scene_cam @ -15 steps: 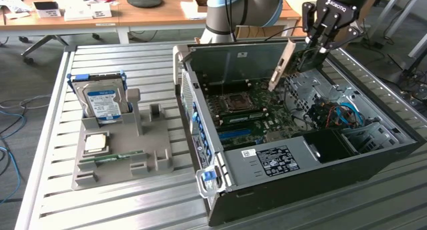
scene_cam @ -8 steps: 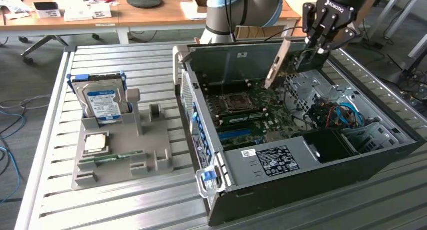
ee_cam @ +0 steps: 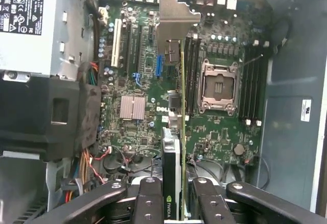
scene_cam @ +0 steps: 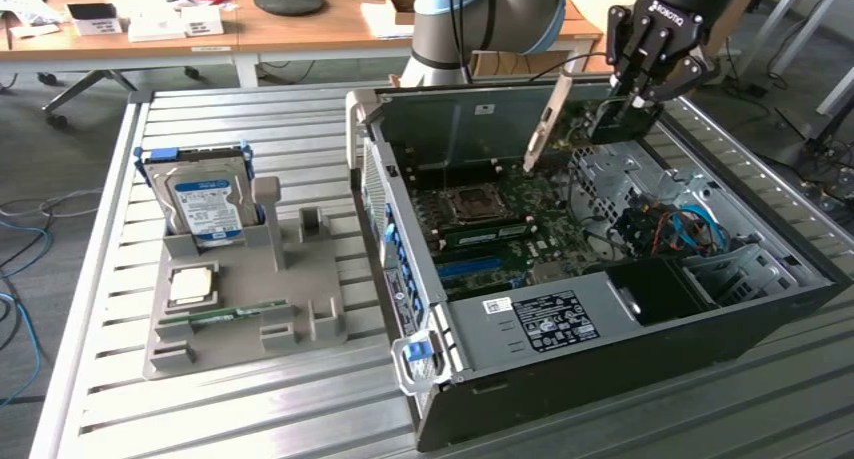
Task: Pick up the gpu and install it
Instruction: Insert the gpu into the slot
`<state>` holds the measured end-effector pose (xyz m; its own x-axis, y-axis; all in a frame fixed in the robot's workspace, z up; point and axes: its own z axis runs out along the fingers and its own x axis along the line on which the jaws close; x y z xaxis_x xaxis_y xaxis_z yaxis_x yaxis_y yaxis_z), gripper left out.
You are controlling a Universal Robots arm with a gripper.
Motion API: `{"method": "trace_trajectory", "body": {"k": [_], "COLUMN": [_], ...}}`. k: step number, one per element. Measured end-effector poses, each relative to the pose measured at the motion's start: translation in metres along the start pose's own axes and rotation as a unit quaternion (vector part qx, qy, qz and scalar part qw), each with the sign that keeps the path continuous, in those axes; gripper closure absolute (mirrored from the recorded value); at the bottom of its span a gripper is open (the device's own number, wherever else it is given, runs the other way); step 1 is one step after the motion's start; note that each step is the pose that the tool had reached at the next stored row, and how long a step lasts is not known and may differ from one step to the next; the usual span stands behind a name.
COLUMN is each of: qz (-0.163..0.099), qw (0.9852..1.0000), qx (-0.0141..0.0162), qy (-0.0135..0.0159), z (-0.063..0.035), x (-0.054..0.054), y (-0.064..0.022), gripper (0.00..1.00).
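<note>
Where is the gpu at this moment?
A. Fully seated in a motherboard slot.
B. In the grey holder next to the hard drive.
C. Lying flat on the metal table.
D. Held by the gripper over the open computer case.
D: the gripper is shut on the gpu, which hangs above the motherboard in the open case.

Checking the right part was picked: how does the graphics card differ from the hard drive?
The graphics card hangs in the jaws above the open computer case; the hard drive stands in the grey holder. The card is dark with a grey metal end bracket; the drive is silver with a blue-white label. Both are on edge.
</note>
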<state>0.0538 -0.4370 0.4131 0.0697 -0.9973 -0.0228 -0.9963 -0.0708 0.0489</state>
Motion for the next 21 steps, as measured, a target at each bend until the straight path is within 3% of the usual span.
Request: {"method": "trace_trajectory", "body": {"k": [1, 2, 5, 6, 15, 21], "qz": [0.0, 0.0, 0.0, 0.0, 0.016, 0.017], "qw": [1.0, 1.0, 0.9998, 0.9997, 0.9996, 0.9996], "qx": [0.0009, 0.0046, 0.0204, 0.0232, 0.0246, 0.0246], "qy": [-0.0001, 0.0, 0.0009, 0.0011, 0.0008, 0.0008], "z": [0.0002, 0.0006, 0.0014, 0.002, 0.0089, 0.009], "x": [0.0, 0.0, 0.0, 0.0, -0.001, -0.001], "y": [0.0002, 0.0005, 0.003, 0.0044, 0.0148, 0.0151], "gripper": [0.73, 0.73, 0.73, 0.73, 0.73, 0.73]}}
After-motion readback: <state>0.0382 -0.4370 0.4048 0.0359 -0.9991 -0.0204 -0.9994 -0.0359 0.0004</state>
